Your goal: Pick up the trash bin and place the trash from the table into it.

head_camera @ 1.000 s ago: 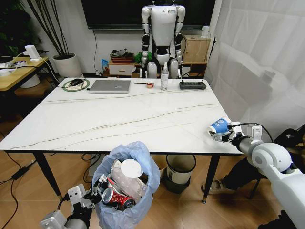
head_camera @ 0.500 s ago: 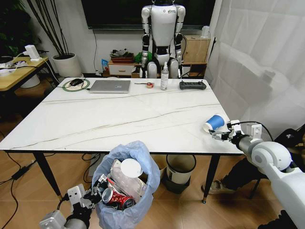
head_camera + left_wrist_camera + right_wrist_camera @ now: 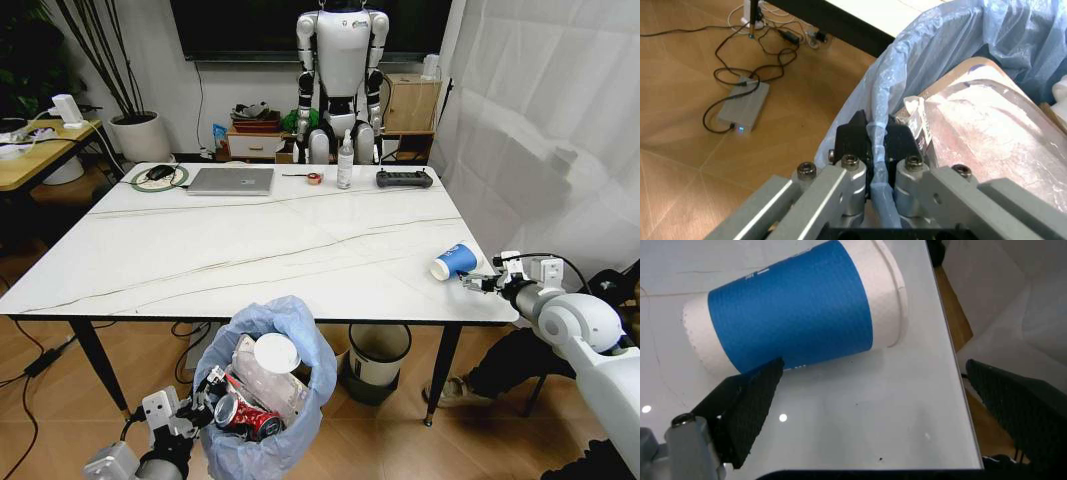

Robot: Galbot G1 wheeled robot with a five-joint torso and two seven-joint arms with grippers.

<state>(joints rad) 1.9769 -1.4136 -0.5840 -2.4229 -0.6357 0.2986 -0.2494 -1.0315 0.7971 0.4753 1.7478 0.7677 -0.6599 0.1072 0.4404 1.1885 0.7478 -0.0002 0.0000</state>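
At the near right corner of the table (image 3: 250,250), a blue paper cup (image 3: 455,262) lies on its side on the white marble-look top, its open white-rimmed mouth turned toward the far right and its base toward the near left. The right claw (image 3: 478,284) sits level with the tabletop just beside the cup, on the side nearer the table's right edge, and its fingers stand apart with nothing between them; in the right wrist view one dark finger (image 3: 747,412) reaches up to the cup's (image 3: 790,315) blue sleeve while the other sits out past the table's edge, so the cup is not gripped. Below the near edge of the table, the trash bin (image 3: 262,390), lined with a crinkly light-blue bag, is held off to the robot's front left. It already carries litter: a crushed red can (image 3: 245,415) near the rim, a clear plastic container (image 3: 262,378) with a round white lid (image 3: 276,353) on top. The left claw (image 3: 196,412) is clamped on the bin's rim; the left wrist view shows its black fingers (image 3: 852,139) pinching a fold of the blue bag (image 3: 940,55) between them. At the far side of the table rest a silver laptop (image 3: 231,180), a clear spray bottle (image 3: 345,163) and a black power strip (image 3: 404,179), well apart from the cup.
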